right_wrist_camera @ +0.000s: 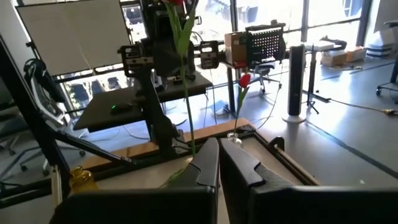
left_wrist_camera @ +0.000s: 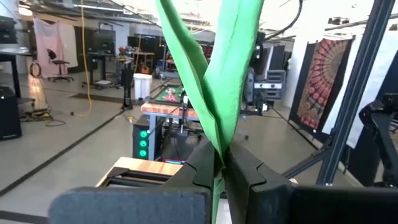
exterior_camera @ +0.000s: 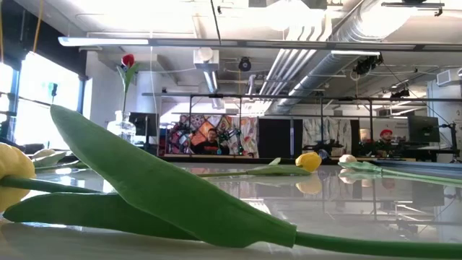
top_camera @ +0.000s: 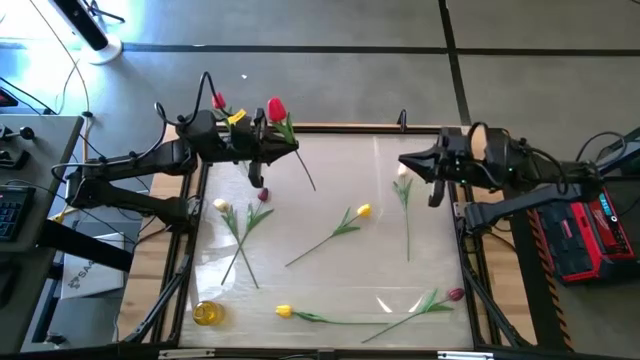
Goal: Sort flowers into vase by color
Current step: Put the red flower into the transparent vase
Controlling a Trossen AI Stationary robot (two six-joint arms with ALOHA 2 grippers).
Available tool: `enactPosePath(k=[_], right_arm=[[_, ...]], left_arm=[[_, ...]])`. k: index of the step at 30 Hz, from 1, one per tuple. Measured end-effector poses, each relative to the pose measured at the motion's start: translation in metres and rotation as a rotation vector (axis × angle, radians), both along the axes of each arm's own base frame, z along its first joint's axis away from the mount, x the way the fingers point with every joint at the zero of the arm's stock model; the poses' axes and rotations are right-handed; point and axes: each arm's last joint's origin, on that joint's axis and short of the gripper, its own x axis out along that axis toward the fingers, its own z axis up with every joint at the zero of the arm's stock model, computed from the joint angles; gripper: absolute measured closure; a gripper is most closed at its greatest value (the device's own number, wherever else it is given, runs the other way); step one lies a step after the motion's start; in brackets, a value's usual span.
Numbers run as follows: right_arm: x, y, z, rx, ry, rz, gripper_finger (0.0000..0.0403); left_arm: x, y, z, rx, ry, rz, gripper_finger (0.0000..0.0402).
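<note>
Nearest my low camera, a yellow tulip (exterior_camera: 13,170) lies along the table's (top_camera: 330,290) front edge, broad leaf across the view. My left gripper (left_wrist_camera: 222,165), at the far-left corner, pinches a red tulip (top_camera: 277,108) upright, head up. Right gripper (right_wrist_camera: 217,163), at the far-right edge, is pressed together, empty. I count six tulips lying on the table.

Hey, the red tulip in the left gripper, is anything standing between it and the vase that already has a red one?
Nothing visible does. The left gripper is shut on the red tulip, and the vase stands just beside it at the table's far left corner.
</note>
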Motion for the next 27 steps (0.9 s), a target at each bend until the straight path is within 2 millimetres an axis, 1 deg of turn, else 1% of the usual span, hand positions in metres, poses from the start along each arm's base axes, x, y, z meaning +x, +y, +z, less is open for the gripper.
enactPosePath(k=[4, 10, 15, 19, 27], right_arm=[[-0.003, 0.0, -0.014, 0.007, -0.039, -0.002, 0.0402], [-0.001, -0.001, -0.032, 0.01, -0.061, -0.032, 0.0402], [-0.001, -0.001, -0.033, 0.057, -0.067, -0.03, 0.0402], [-0.001, -0.001, -0.033, 0.049, -0.064, -0.029, 0.0402], [-0.001, -0.001, -0.033, 0.049, -0.063, -0.028, 0.0402]], left_arm=[[0.001, -0.002, -0.001, -0.002, 0.007, 0.004, 0.0397], [0.001, -0.002, -0.002, -0.006, 0.024, 0.006, 0.0397], [0.001, -0.002, -0.003, -0.008, 0.034, 0.006, 0.0397], [0.001, -0.002, -0.007, -0.016, 0.07, 0.006, 0.0397], [0.001, -0.004, -0.007, 0.001, 0.074, -0.002, 0.0397]])
